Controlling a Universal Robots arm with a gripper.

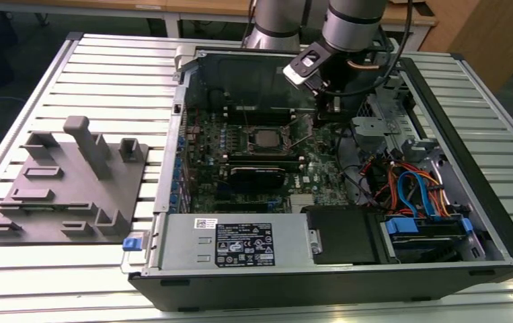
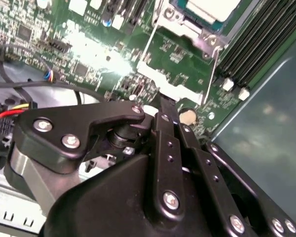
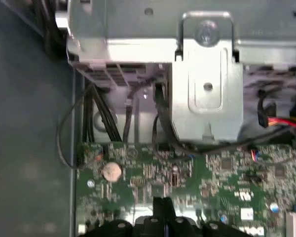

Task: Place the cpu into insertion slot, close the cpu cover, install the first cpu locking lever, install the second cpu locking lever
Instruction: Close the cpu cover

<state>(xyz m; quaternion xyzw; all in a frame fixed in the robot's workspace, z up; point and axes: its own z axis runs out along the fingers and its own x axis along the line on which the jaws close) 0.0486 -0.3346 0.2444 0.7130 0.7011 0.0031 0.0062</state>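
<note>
The open black computer case (image 1: 510, 222) on the slatted metal tabletop (image 1: 103, 67) holds a green motherboard (image 1: 204, 168). The small silver-grey square cpu (image 1: 263, 138) sits in the silver-rimmed square insertion slot (image 1: 246, 138). The black hand (image 2: 164, 104), fingers narrowed together and empty, hangs nearby.

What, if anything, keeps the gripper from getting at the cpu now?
Probably nothing, so yes. The gripper hangs over the open motherboard beside the seated cpu, with only the raised, open cpu cover between them.
</note>
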